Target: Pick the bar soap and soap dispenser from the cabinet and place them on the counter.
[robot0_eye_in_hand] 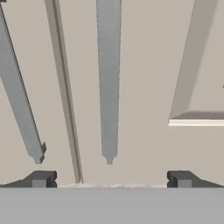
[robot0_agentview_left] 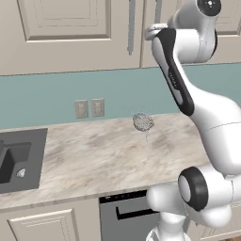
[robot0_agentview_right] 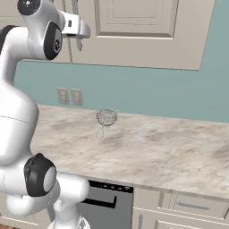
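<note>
The cabinet [robot0_agentview_left: 66, 37] hangs above the counter [robot0_agentview_left: 103, 155] with its beige panelled doors shut. The bar soap and the soap dispenser are hidden behind those doors. My arm is raised to where two doors meet. In the hand view my gripper [robot0_eye_in_hand: 111, 179] is open, close in front of the doors, and a vertical metal bar handle [robot0_eye_in_hand: 108, 87] runs down between its two fingertips [robot0_eye_in_hand: 41, 179]. The lower end of that handle stops just above the fingertips. A second bar handle [robot0_eye_in_hand: 19, 96] slants at the left, past the seam between the doors.
A wire-mesh ball [robot0_agentview_left: 142, 122] stands on the marbled counter [robot0_agentview_right: 147, 147] near the teal wall. A dark sink [robot0_agentview_left: 14, 160] is set into the counter's left end. Two wall outlets [robot0_agentview_left: 89, 108] sit above the counter, and a dishwasher front [robot0_agentview_left: 127, 216] lies below it.
</note>
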